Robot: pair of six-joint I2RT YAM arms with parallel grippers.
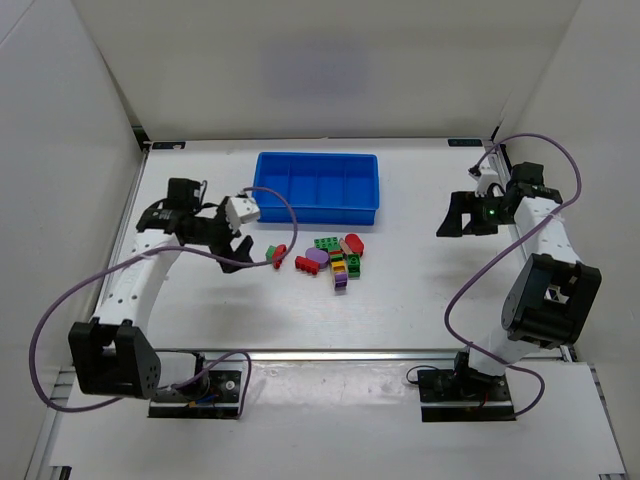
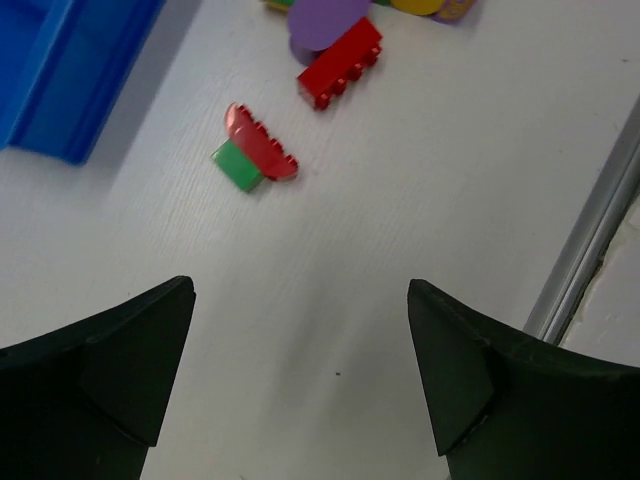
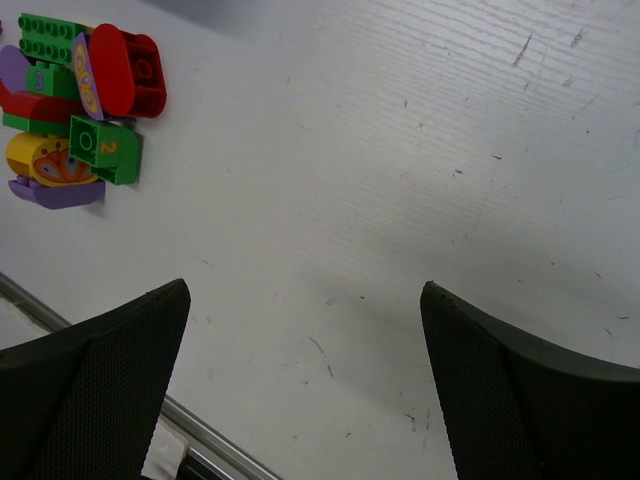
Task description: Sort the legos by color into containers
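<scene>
Finds left gripper [image 1: 232, 243] raised in front of blue tray [image 1: 318, 213], at its left end, jaws spread wide, nothing held. Finds right gripper [image 1: 455, 220] off the tray's right end, well apart, likewise released. Places legos [image 1: 335, 258] clustered on table [image 1: 420, 290] in front of tray, 1 red-and-green piece [image 2: 255, 150] apart, nearest left gripper. Notes purple cable [image 1: 290, 215] looping between tray and that piece.

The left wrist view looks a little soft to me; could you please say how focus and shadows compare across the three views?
Left wrist: the red and green bricks are slightly soft; the near fingers are dark, detail lost. Right wrist: the brick cluster and the grain of the table are crisp, faint broad shadow. Top external: even diffuse light, no glare on the blue tray.
</scene>
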